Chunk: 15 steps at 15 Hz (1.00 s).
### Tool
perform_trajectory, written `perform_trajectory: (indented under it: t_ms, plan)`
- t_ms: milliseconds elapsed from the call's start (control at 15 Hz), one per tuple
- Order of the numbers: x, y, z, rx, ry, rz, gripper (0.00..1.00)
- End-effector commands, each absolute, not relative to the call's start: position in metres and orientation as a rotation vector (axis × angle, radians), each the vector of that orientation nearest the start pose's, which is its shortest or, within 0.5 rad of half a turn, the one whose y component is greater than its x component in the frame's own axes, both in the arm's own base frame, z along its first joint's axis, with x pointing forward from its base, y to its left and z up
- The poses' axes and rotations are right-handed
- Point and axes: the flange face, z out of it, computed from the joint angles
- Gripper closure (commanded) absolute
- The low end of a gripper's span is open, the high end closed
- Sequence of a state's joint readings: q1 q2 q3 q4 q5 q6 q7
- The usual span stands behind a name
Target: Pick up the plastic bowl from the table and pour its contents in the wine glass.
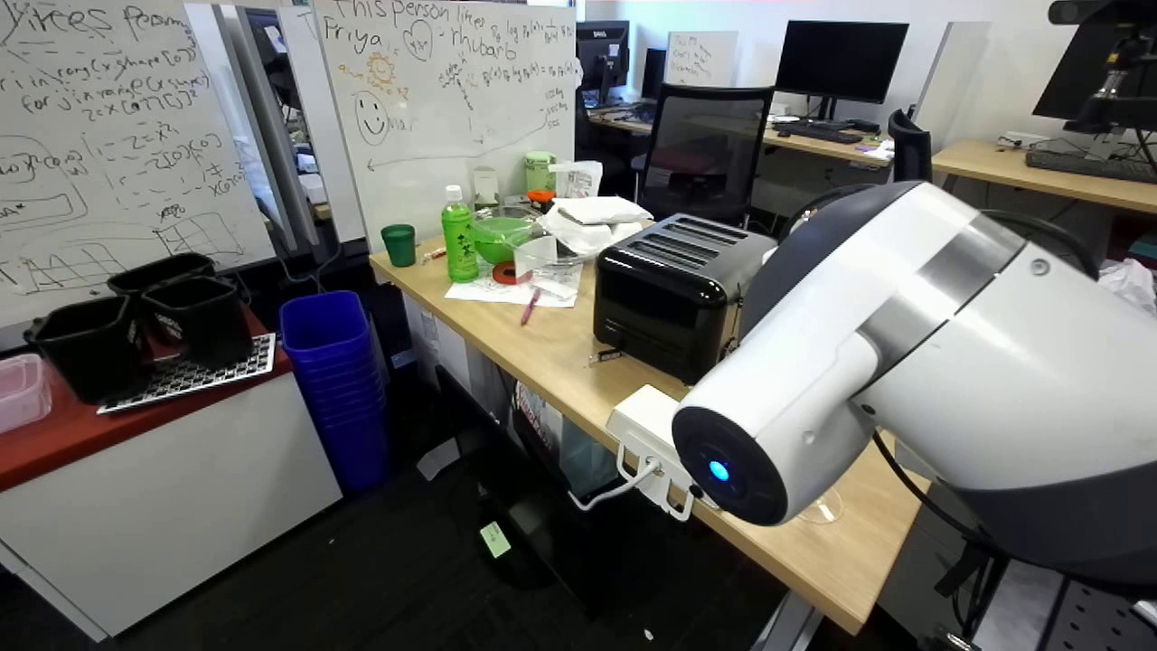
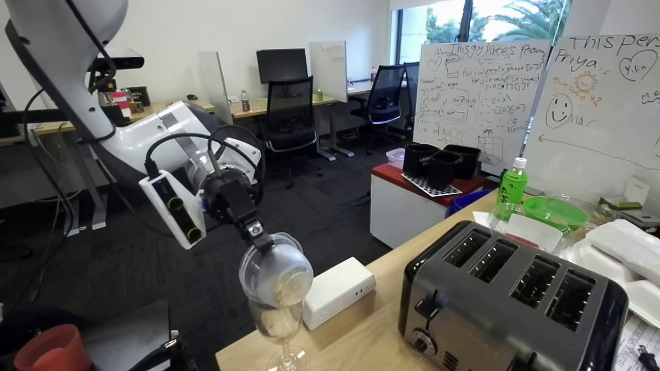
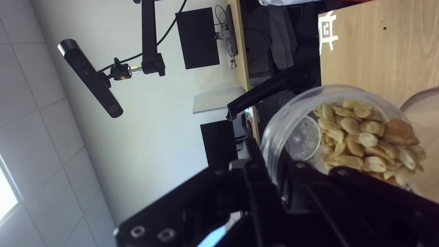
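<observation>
The clear plastic bowl (image 2: 273, 278) hangs tilted over the table (image 2: 361, 335), with my gripper (image 2: 265, 245) shut on its rim. In the wrist view, the bowl's wall (image 3: 276, 132) runs between the fingers of the gripper (image 3: 269, 168). Pale peanuts (image 3: 356, 144) lie in the bowl, heaped toward its side away from the fingers. Directly below the bowl in an exterior view stands the wine glass (image 2: 277, 327), upright, its top overlapped by the bowl. Elsewhere only the glass's foot (image 1: 823, 508) shows; the robot arm covers the rest, along with gripper and bowl.
A white box (image 2: 337, 293) sits beside the glass near the table edge. The black toaster (image 2: 515, 273) stands further along the table. Beyond it are a green tea bottle (image 1: 460, 237), a green bowl (image 1: 503, 237) and white containers (image 1: 592, 221).
</observation>
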<state>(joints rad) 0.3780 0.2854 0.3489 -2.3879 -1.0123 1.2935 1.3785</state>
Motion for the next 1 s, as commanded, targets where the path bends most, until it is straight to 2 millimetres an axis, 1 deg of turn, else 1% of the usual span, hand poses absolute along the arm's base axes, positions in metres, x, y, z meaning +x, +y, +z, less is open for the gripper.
perform_trajectory:
  t_ms: [0,933]
  plan:
    - [0.3546,0.1801,0.2218,1.594,-0.052,0.208,0.97]
    - [0.3547,0.1846,0.2179,1.571,-0.042,0.203,0.97]
